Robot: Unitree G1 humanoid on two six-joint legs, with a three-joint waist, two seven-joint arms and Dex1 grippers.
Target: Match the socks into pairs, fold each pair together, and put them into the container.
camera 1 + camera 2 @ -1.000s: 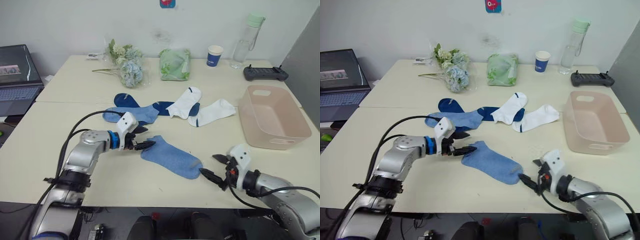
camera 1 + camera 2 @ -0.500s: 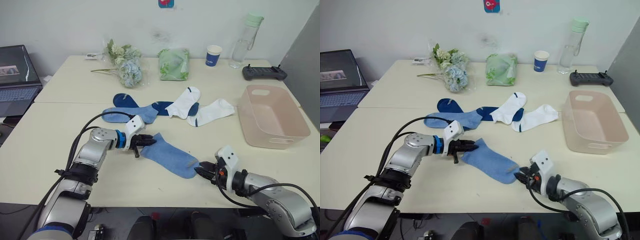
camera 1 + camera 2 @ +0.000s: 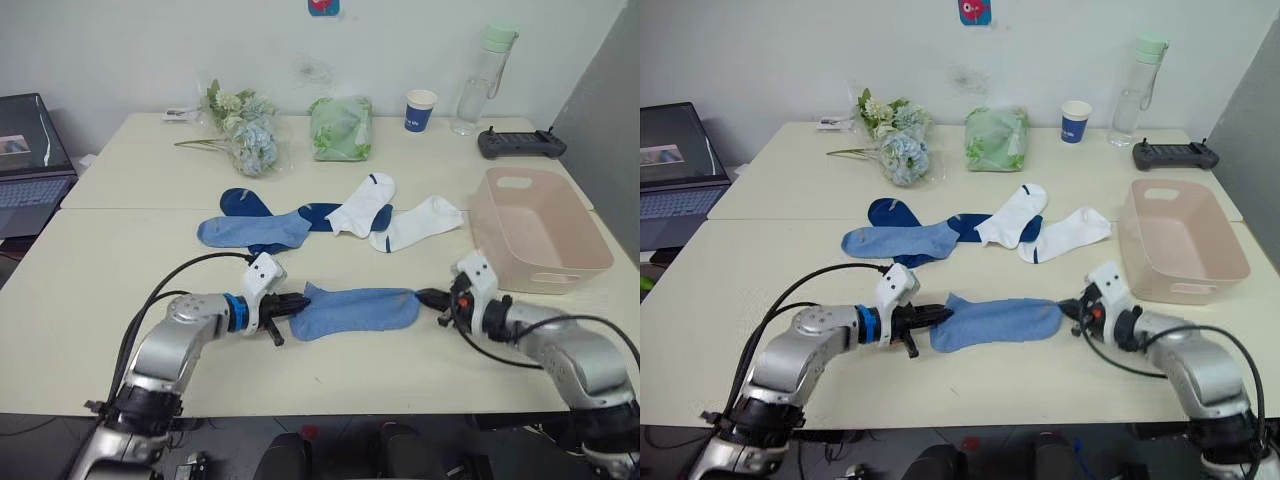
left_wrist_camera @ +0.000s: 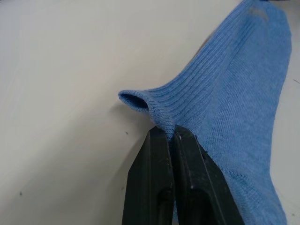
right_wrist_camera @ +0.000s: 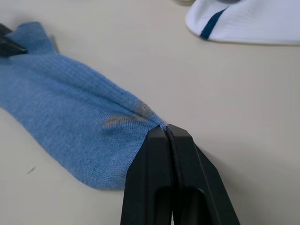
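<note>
An office: pale tables (image 3: 120, 270), a laptop (image 3: 30, 165)

Along the far edge of the pale tabletop (image 3: 120, 250) lie a wrapped flower bouquet (image 3: 235, 130), a green cloth bundle (image 3: 340, 127), a blue paper cup (image 3: 420, 110), a clear bottle with a green cap (image 3: 483, 68) and a dark handheld controller (image 3: 520, 145). An open laptop (image 3: 28, 150) sits off the robot's left side.

no legible text on any item, blue paper cup (image 3: 420, 110) print unreadable, wall sticker (image 3: 975, 10) unreadable
</note>
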